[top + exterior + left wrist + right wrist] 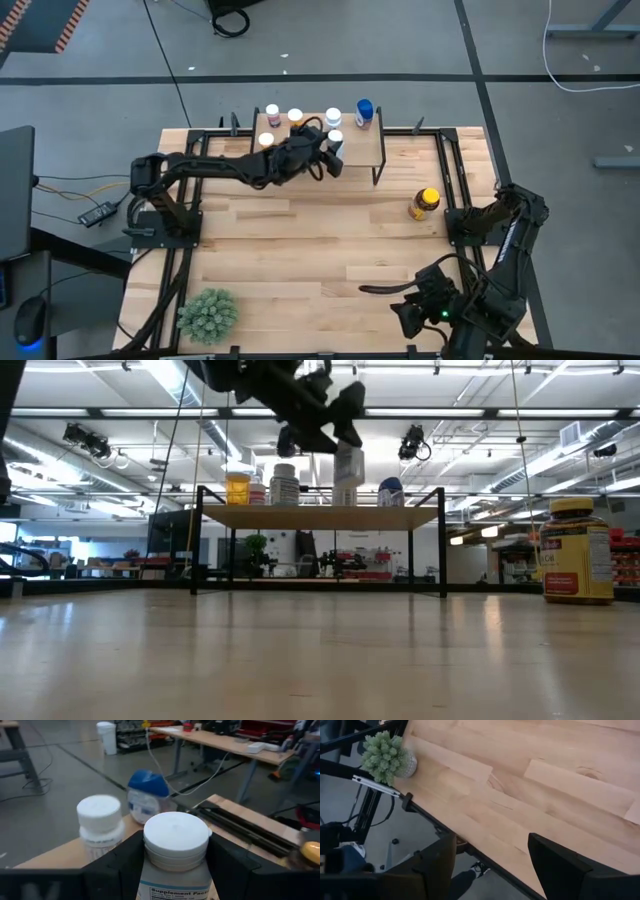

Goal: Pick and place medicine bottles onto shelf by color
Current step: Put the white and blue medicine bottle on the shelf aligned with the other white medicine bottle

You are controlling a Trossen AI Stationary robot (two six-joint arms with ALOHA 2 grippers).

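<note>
Surface [300, 250]: large light-wood top, black rails along both sides.

Shelf [365, 150]: small raised light-wood board on thin black legs, at the far edge of the surface, approx. centre.

L arm: reaches from the left side across to the shelf. Left pincer [175, 862] sits over the shelf's middle, fingers one each side of a white-capped bottle [175, 845]. Low view shows that bottle [347, 475] upright w/ its base raised clear above the board; the fingers [122, 862] hold it.

R arm: folded at the near right corner, well apart from the shelf. Right pincer [490, 862] spread, nothing between the fingers, hanging over the surface's near edge.

Plant [208, 313]: green, spiky, near left corner.

Amber bottle [424, 203]: largest bottle, yellow cap, standing on the surface right of the shelf, not on it.

Bottles on shelf: blue-capped bottle [364, 112] at far right; white bottle [333, 119] beside it, just behind the pincer; orange bottle [295, 118] and pinkish bottle [273, 114] along the far edge toward the left; one more white-capped bottle [266, 141] at near left, partly hidden by the arm.
</note>
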